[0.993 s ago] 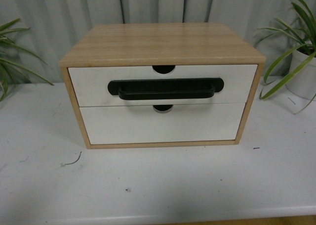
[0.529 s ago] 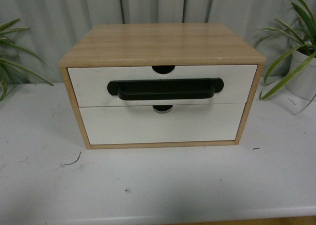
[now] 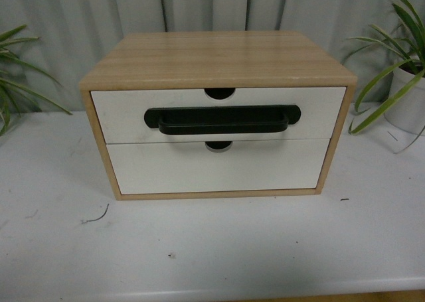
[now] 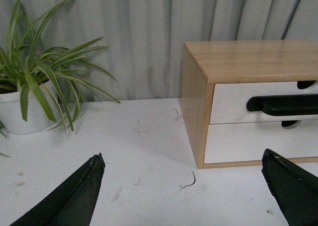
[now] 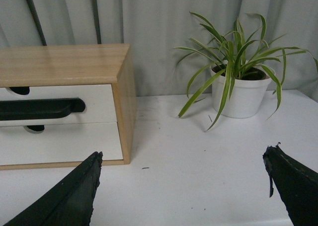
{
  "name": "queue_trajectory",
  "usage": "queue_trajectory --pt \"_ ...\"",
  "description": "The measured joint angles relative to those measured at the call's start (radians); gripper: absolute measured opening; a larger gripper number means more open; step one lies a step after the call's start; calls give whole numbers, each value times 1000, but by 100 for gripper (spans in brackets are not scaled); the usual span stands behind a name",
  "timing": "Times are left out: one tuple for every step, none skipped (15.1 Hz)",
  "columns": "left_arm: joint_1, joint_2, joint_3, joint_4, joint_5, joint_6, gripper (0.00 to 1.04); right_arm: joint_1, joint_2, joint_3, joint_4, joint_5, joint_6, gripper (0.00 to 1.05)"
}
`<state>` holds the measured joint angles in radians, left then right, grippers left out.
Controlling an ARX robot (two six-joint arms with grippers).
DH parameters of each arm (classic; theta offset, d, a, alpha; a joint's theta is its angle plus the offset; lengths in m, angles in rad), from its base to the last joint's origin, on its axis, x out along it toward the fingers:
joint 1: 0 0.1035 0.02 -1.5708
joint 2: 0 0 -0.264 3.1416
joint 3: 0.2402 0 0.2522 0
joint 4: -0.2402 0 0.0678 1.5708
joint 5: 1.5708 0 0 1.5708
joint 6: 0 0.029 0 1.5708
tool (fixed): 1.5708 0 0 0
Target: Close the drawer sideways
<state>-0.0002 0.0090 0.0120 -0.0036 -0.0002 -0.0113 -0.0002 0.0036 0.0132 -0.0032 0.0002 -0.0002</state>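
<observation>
A wooden cabinet (image 3: 219, 56) stands on a white table (image 3: 212, 249). Its upper drawer (image 3: 126, 113) has a white front, a wide black bar handle (image 3: 222, 119) and a half-round notch; its front stands flush with the lower front. It also shows in the left wrist view (image 4: 233, 99) and the right wrist view (image 5: 97, 94). My left gripper (image 4: 184, 159) is open and empty, held back over the table left of the cabinet. My right gripper (image 5: 184, 156) is open and empty, right of the cabinet. Neither gripper shows in the front view.
A plain white lower drawer front (image 3: 212, 169) sits under the handled drawer. A potted plant (image 5: 238, 87) stands right of the cabinet and another plant (image 4: 30, 97) to its left. A grey curtain hangs behind. Small debris (image 3: 96, 217) lies on the table.
</observation>
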Motion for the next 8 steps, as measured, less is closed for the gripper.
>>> queue_trajectory --pt "0 0 0 0 0 0 98 0 0 0 0 0 0 97" --pt "0 0 0 0 0 0 98 0 0 0 0 0 0 98" --pt "0 0 0 0 0 0 98 0 0 0 0 0 0 98" --pt "0 0 0 0 0 0 98 0 0 0 0 0 0 98" --pt "0 0 0 0 0 0 98 0 0 0 0 0 0 98" --pt "0 0 0 0 0 0 98 0 0 0 0 0 0 98" --pt "0 0 0 0 0 0 98 0 0 0 0 0 0 98" --pt "0 0 0 0 0 0 98 0 0 0 0 0 0 98"
